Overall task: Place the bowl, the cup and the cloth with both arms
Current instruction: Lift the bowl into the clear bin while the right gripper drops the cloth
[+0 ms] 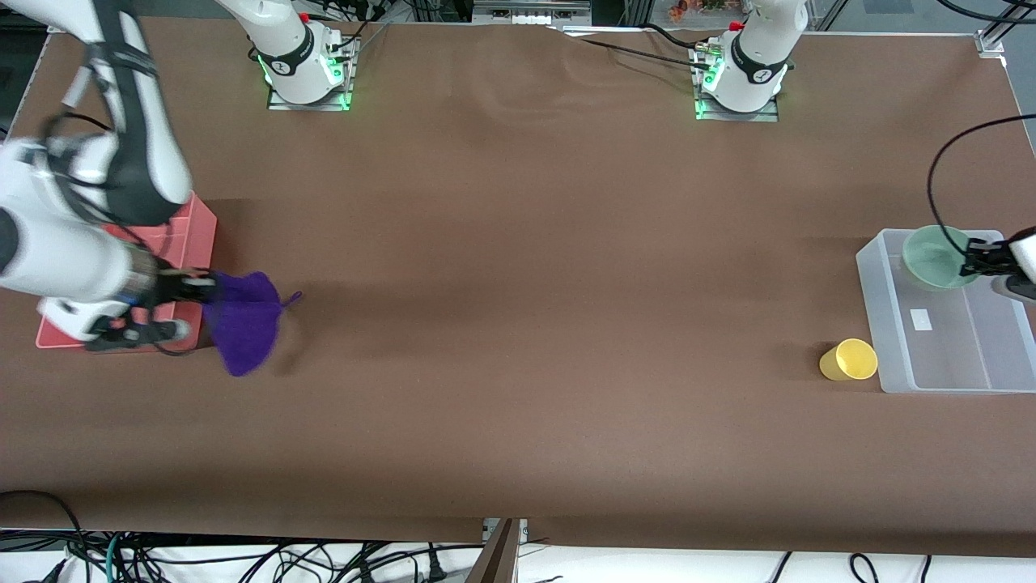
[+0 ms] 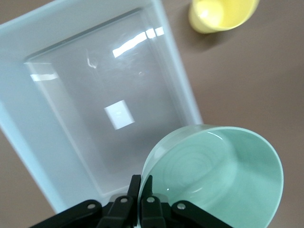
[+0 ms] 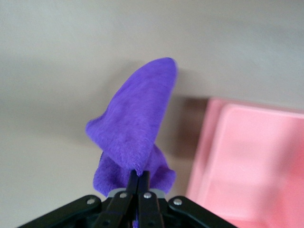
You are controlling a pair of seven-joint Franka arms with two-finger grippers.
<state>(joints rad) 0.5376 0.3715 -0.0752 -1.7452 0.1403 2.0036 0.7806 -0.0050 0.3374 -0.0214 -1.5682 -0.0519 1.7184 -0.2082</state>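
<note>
At the left arm's end of the worktop (image 1: 518,340), a clear plastic bin (image 1: 890,340) is sitting with only a small white label showing on its bare floor. Hanging above the part of the bin farther from the front camera is the bowl (image 1: 932,257), pale mint green, empty, tilted so its inside is facing the front camera. Just beside the bin, on the side toward the right arm's end, the cup (image 1: 850,359) is standing upright on the brown cover, yellow, mouth open toward the front camera, nothing in it.

At the right arm's end, a pink tray (image 1: 198,235) is resting flat, largely covered by the right arm; what shows of its floor in the right wrist view is bare.

The left tool (image 2: 141,186) is pinching the bowl's rim between closed fingers and is holding it up over the bin; the arm is reaching in from the table edge.

The right tool (image 3: 138,179) is clamping one edge of the cloth (image 1: 243,320), fingers together on the fabric. The purple cloth is dangling in the air just beside the tray's edge, over bare worktop, loop tag sticking out sideways. The right arm is bending high above the tray.
</note>
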